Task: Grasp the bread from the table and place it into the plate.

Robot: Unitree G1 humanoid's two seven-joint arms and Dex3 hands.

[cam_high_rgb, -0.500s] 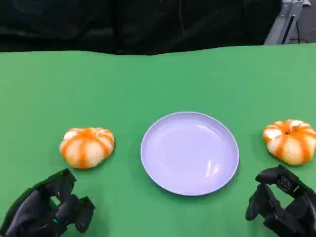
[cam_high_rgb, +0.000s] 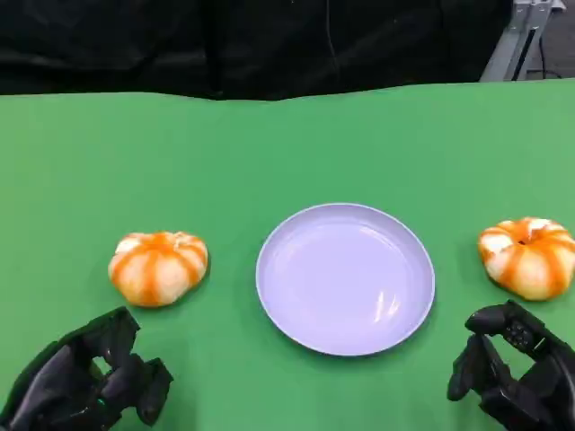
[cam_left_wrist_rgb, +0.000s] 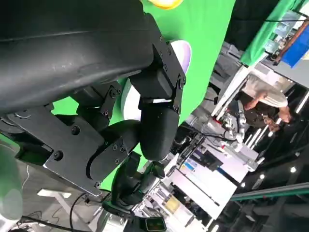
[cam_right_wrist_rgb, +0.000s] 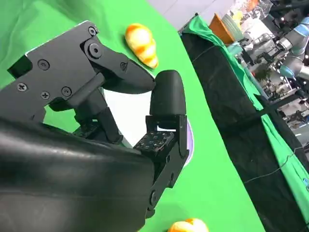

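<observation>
1. My left hand (cam_high_rgb: 85, 382) sits low at the near left edge of the green table (cam_high_rgb: 287, 144), fingers loosely curled with gaps between them and nothing in them.
2. Just beyond it lies an orange-and-white bread roll (cam_high_rgb: 158, 267), resting on the cloth, untouched and apart from my fingers.
3. In the middle stands the pale plate (cam_high_rgb: 269, 269), with nothing on it.
4. On the far side of the plate lies a second roll (cam_high_rgb: 529, 257), close to the table's right edge, also untouched.
5. My right hand (cam_high_rgb: 512, 373) hovers just below that roll, fingers partly bent, tips together, holding nothing.
6. I judge the task barely begun: I am at the reach, before any grasp.
7. The next move calls for one hand to go forward over its roll, spread its fingers around the rounded sides, close gently since the bread looks soft, lift, then carry it sideways over the plate.
</observation>
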